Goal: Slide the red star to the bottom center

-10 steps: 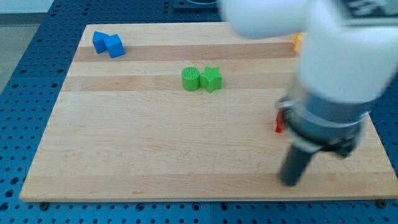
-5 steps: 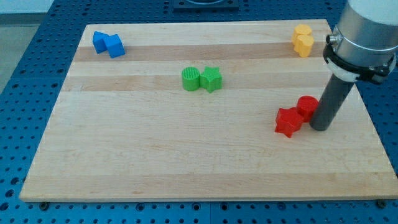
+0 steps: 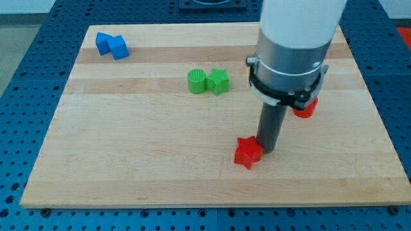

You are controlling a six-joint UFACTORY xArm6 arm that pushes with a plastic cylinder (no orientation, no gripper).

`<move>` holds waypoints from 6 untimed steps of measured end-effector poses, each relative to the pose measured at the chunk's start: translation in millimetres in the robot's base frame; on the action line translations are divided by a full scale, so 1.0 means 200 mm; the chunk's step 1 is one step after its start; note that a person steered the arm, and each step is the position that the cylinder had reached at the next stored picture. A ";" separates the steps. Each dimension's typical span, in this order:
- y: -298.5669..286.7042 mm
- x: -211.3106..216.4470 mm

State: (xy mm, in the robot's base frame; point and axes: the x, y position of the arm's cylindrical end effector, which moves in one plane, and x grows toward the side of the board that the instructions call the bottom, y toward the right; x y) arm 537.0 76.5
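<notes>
Wooden board: my tip grips nothing, touching red star on its right; light, stiff, slides easily — push its right side.

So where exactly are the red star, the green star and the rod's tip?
red star [image 3: 247, 153], camera view, on its top face.
green star [image 3: 218, 81], camera view, on its top face.
my tip [image 3: 268, 149], camera view, the rod's very end, against the red star's right side.
</notes>
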 end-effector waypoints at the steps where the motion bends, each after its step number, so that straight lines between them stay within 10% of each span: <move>1: -0.10 0.07; 6: -0.17 0.09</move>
